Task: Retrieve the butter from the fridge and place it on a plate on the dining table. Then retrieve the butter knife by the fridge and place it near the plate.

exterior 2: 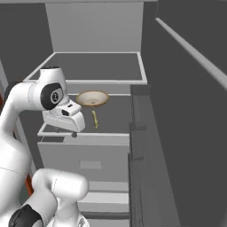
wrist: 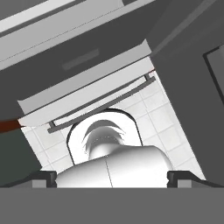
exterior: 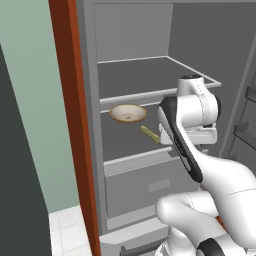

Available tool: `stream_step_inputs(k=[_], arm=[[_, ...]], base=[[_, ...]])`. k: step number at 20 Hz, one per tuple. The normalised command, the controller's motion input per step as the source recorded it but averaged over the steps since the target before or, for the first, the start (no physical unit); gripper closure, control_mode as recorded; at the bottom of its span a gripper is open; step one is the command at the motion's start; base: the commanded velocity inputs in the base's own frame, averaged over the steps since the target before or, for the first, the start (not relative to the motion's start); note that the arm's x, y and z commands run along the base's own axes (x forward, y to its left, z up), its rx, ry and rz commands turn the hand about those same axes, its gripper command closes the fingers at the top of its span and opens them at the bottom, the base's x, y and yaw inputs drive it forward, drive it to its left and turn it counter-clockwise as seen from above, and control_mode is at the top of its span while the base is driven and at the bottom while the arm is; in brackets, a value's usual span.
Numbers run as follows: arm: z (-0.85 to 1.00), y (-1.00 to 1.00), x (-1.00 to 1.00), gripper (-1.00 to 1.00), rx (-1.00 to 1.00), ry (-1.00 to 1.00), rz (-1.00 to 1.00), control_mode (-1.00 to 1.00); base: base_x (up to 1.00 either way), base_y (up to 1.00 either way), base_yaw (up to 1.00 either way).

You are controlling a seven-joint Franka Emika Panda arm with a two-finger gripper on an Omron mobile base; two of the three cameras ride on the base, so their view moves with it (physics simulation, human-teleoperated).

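A: Left base view?
B: Fridge (exterior: 150, 75) open, grey shelves in sight. Butter (exterior: 148, 133) lies flat on the middle shelf, near its front edge, tilted diagonally. Tan bowl (exterior: 128, 113) sits just behind it toward the back left of the same shelf, close but not touching. Arm stands in front of the shelf's right end; its wrist hides the butter's right tip.

A: Right base view?
B: Same shelf. Butter (exterior 2: 95, 119) lies roughly front-to-back near the middle, just in front of the bowl (exterior 2: 92, 98), small gap between them. Drawer front below the shelf. Hand hangs at the shelf's left front corner, pointing down, left of the butter and apart from it.

A: Hand view?
B: Camera looks down along the fridge front to the white tiled floor. Bottom drawer's bar handle runs diagonally across. Gripper (wrist: 112, 177): the two dark fingertips (wrist: 41, 177) stand at opposite sides of the frame, spread fully wide, nothing between them.

A: Holding anything?
B: No. Empty, clear of the butter.
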Motion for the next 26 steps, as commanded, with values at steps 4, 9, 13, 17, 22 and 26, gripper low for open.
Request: stream_step_inputs(k=[4,9,13,17,22,26], arm=[[-0.12,-0.05,0.17,-1.0,0.0,-0.12,0.07,-1.0],[-0.11,-0.16,0.3,-1.0,0.0,-0.07,0.18,-1.0],[-0.12,-0.1,0.44,-1.0,0.02,-0.02,0.24,-1.0],[-0.19,-0.18,0.47,-1.0,0.07,-0.11,0.27,-1.0],[-0.42,-0.05,0.55,-1.0,0.1,-0.16,0.26,-1.0],[-0.23,-0.01,0.67,-1.0,0.01,-0.13,0.1,-1.0]], base=[[0.03,0.0,0.01],[0.0,0.0,0.0],[0.0,0.0,0.0],[0.0,0.0,0.0],[0.0,0.0,0.0],[0.0,0.0,0.0]])
